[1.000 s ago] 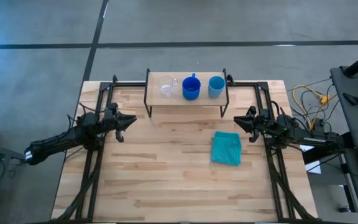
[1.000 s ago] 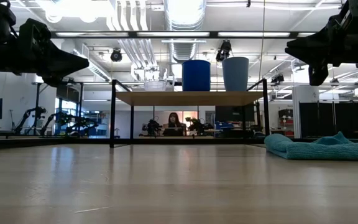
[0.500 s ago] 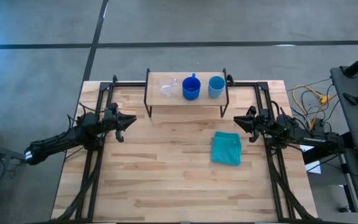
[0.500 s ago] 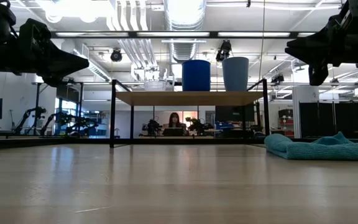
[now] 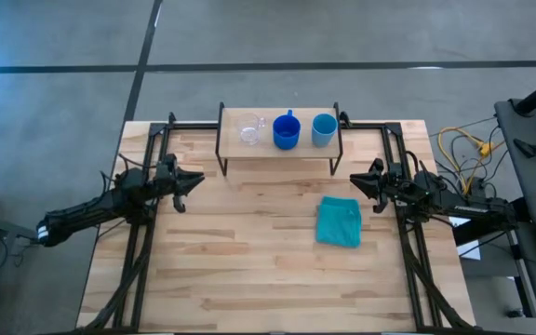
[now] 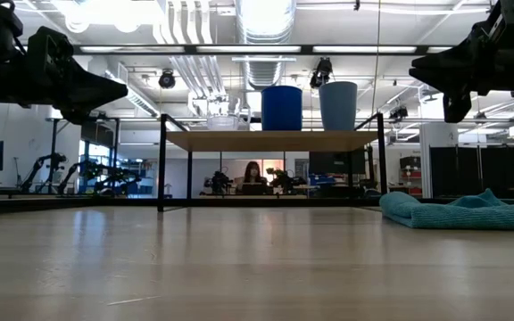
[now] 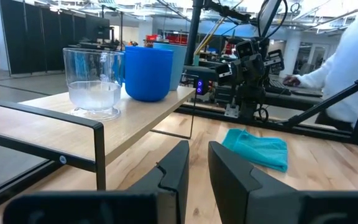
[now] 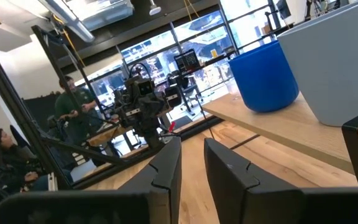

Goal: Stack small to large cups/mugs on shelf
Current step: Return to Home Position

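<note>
One wooden table, plank top, seen whole from above.

Two dark arms. The left arm reaches in from the left side, the right arm from the right, both held above the boards at about mid-depth. The left gripper points inward, its fingers a narrow gap apart with nothing between them. The right gripper mirrors it: same slim gap, also empty. Neither touches anything.

One shelf, a light board on thin black legs, stands at the table's far edge, centred between the arms.

One teal cloth, folded, lies flat on the tabletop in front of the shelf's right end, near the right gripper but apart from it.

Three vessels on the shelf, upright, in a single row: clear cup at the left, deep blue mug in the middle with its handle toward the far edge, light blue cup at the right. Each stands just beside its neighbour. The clear cup is the lowest in the low view.

Edges: a strip of bare board runs along the shelf's front edge.

Open room: the near half of the table is open wood from side to side, and the lane between the grippers is wide, with only the cloth lying toward its right
</note>
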You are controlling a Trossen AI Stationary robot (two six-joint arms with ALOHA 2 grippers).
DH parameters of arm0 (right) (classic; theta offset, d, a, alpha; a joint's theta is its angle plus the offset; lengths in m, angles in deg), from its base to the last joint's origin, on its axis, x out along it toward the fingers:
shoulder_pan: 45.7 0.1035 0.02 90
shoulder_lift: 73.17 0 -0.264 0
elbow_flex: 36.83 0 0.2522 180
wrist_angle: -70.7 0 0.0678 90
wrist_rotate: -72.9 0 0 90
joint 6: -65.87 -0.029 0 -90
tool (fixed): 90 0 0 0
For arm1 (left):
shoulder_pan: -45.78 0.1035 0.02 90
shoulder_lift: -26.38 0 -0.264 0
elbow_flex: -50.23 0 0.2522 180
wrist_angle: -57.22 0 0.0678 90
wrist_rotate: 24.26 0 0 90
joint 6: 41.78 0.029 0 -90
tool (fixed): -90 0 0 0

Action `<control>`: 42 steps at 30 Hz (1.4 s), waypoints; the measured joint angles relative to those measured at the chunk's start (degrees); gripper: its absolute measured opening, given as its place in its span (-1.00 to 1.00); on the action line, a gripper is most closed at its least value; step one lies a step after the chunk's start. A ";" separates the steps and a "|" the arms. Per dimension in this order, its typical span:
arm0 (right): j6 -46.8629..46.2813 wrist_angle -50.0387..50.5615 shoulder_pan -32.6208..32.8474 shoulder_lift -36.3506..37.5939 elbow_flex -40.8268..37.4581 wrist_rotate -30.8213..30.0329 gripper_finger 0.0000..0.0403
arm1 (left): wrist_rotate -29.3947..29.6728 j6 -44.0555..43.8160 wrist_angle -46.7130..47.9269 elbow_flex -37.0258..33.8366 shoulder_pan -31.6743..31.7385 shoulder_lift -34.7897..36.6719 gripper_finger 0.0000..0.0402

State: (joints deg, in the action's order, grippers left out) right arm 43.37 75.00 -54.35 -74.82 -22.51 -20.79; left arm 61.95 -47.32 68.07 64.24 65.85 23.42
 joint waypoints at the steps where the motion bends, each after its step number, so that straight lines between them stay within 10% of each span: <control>1: 0.00 -0.02 0.00 0.00 0.00 -0.01 -0.68 | 0.00 0.00 -0.02 0.00 -0.02 0.02 -0.77; 42: 0.00 -0.01 0.00 0.00 0.00 0.01 -0.70 | -0.02 -0.01 0.00 0.00 0.00 0.00 -0.77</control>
State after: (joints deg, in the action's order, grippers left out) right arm 43.37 74.99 -54.35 -74.82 -22.51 -20.79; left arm 61.93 -47.33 68.07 64.24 65.85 23.42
